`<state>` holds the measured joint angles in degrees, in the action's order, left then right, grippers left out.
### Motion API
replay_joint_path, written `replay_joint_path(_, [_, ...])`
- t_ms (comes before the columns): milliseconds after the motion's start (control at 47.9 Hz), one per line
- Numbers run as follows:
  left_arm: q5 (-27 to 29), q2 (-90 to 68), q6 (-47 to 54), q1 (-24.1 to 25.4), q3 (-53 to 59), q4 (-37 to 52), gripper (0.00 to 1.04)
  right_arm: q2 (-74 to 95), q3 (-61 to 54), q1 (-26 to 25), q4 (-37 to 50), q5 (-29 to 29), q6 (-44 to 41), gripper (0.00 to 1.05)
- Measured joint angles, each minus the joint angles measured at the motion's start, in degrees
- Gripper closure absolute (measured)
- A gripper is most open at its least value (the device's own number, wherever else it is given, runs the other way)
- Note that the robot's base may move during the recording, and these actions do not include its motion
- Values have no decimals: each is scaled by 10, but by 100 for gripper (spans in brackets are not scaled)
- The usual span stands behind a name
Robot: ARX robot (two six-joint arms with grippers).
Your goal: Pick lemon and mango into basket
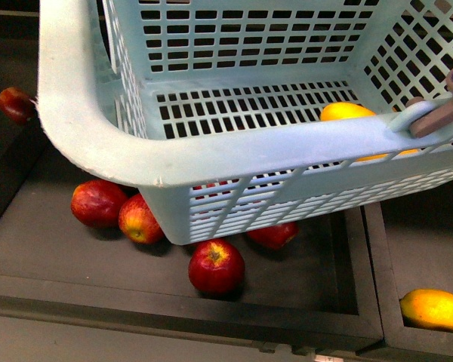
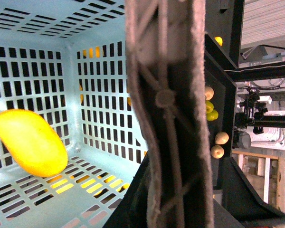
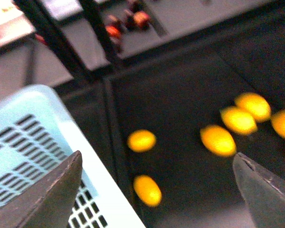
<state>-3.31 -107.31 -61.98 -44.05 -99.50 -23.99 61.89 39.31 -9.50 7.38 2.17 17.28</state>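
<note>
Already the mango [image 2: 31, 142] lies on the slotted floor of the basket [image 1: 98, 143]. Outside it, the right pincer [image 3: 156, 156] gapes wide and holds nothing above blurred yellow ovals, probably lemons, on the dark tray [image 3: 180, 95]. The nearest lemon [image 3: 148, 190] sits just beside the basket. It looks light, firm and smooth-skinned, so a grip across its short middle seems safest. How far the left pincer [image 2: 166, 114] is open I cannot tell.

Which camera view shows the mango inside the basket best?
The left wrist view: the whole mango lies on the basket floor. The front view shows only part of it behind the rim. The right wrist view shows none of it.
</note>
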Motion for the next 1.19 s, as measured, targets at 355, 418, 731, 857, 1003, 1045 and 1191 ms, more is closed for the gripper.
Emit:
replay_joint_path(355, [-10,0,-4,-2,0,0,100,-145,-227,2,225,-110,-160,76])
replay_joint_path(418, [-7,0,-3,-1,0,0,100,-160,-242,10,227,-103,-162,85])
replay_joint_path(731, [-3,0,0,0,0,0,100,-256,-320,79,211,-27,-170,103])
replay_joint_path(857, [-4,0,0,0,0,0,100,-285,-336,92,198,-24,-170,103])
replay_joint_path(1003, [-5,0,-1,0,0,0,100,-312,-348,92,184,-22,-171,98])
replay_joint_path(1045, [-5,0,0,0,0,0,100,-315,-349,92,184,-22,-171,93])
replay_joint_path(1191, [-3,0,0,0,0,0,100,-317,-350,93,184,-22,-171,68])
